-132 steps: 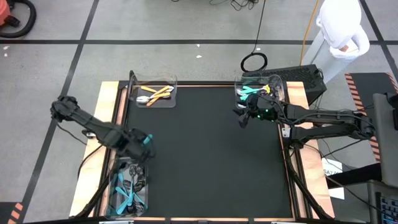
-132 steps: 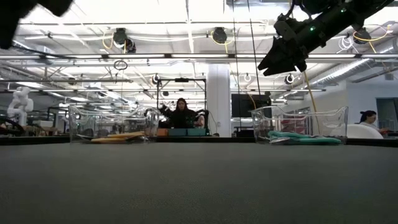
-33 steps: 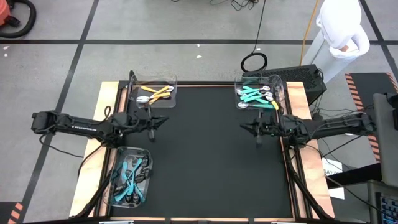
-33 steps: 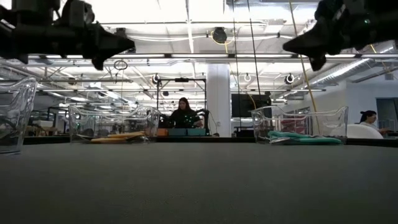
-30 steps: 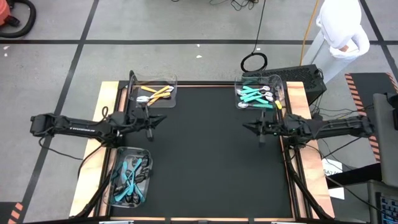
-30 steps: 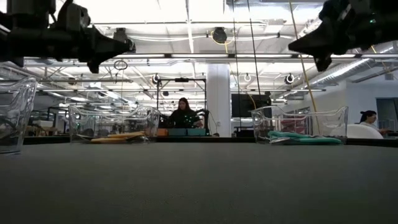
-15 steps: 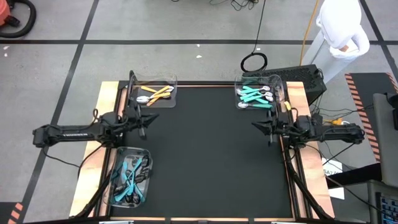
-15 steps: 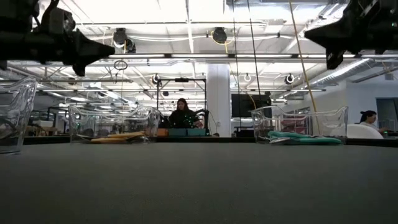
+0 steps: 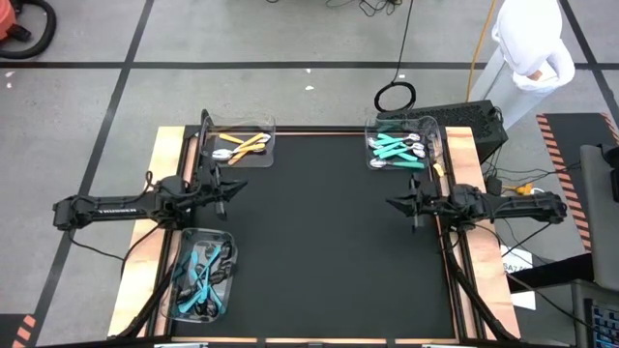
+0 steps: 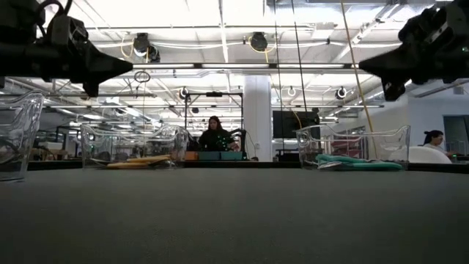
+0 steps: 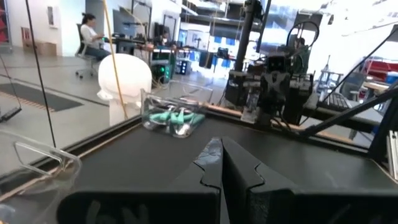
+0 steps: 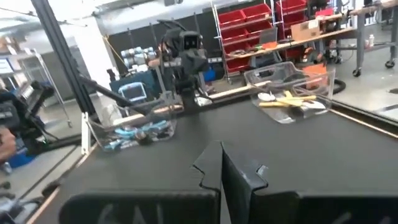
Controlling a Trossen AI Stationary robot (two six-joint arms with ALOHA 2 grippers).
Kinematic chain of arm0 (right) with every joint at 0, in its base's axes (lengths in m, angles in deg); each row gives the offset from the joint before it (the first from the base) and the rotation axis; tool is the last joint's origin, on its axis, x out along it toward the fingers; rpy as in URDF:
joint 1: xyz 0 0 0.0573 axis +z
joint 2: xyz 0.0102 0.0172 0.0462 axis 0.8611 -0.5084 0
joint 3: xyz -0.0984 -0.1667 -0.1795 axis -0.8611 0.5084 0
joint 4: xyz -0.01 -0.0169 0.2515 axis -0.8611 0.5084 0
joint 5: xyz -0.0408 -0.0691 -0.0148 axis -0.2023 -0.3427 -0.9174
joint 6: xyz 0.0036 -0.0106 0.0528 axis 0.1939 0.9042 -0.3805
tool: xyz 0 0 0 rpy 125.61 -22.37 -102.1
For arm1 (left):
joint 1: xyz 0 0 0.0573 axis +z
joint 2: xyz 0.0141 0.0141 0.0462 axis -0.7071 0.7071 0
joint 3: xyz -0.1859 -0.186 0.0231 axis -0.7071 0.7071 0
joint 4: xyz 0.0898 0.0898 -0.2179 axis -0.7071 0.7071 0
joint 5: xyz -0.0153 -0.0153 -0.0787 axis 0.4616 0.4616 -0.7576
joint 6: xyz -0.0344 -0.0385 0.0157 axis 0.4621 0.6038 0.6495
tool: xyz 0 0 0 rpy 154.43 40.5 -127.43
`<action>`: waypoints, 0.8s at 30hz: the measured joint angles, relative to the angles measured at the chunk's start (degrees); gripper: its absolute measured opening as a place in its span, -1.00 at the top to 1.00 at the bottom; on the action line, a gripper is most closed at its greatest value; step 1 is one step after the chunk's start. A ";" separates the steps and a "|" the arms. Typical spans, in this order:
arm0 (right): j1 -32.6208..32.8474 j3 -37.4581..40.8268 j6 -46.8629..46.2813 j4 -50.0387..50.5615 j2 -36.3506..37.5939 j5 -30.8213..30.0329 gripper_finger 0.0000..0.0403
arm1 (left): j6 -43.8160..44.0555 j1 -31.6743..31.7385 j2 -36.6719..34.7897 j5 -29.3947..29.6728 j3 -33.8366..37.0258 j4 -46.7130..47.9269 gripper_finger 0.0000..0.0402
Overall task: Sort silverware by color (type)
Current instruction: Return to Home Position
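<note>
The silverware lies sorted in three clear bins: orange-handled pieces (image 9: 242, 146) in the far-left bin (image 9: 263, 126), teal-handled, silver-headed ones (image 9: 395, 148) in the far-right bin (image 9: 432, 135), and teal-handled, dark-headed ones (image 9: 200, 274) in the near-left bin (image 9: 228, 239). My left gripper (image 9: 235, 185) hangs level above the mat's left edge, shut and empty; its shut fingertips (image 11: 221, 152) point across the table. My right gripper (image 9: 391, 203) hangs level at the right edge, also shut and empty, as the right wrist view (image 12: 221, 158) shows.
The black mat (image 9: 319, 242) lies bare between the arms. A wooden frame (image 9: 164, 193) borders the table. A white figure (image 9: 527, 43) and a dark box (image 9: 464, 121) stand past the far right corner. People sit in the room beyond (image 10: 214, 136).
Both arms have drawn back from the bins, the left gripper from the near-left one and the right gripper from the far-right one. Both stay shut and level. The near-left bin and its silverware have shifted toward the far side.
</note>
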State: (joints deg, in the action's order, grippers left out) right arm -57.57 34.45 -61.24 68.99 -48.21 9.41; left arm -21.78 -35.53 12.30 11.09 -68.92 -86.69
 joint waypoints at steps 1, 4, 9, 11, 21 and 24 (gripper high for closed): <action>0.00 0.68 0.16 -0.43 -0.02 -0.03 1.00 | -0.02 0.00 -0.04 0.00 0.00 -0.08 0.99; -0.02 2.19 0.23 -3.67 0.06 -0.06 1.00 | -0.24 0.04 -0.13 -1.43 0.01 -0.96 0.99; -0.02 0.69 1.21 -2.79 1.34 0.24 1.00 | -0.24 0.04 -5.14 -5.55 -1.49 1.95 0.99; -0.02 -0.36 1.75 1.77 2.19 0.22 1.00 | -0.33 0.04 -8.59 -4.85 -1.57 4.41 0.99; 0.00 -0.95 2.49 2.88 5.12 0.16 1.00 | 0.99 -1.18 -17.24 0.99 0.00 12.53 0.99; 0.00 0.78 2.39 0.39 5.10 0.21 1.00 | 1.03 -1.78 -17.22 2.71 0.00 14.51 0.99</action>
State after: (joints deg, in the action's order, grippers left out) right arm -57.57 35.22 -58.85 69.37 -43.10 9.62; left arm -20.74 -37.31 -4.92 13.81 -68.92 -72.17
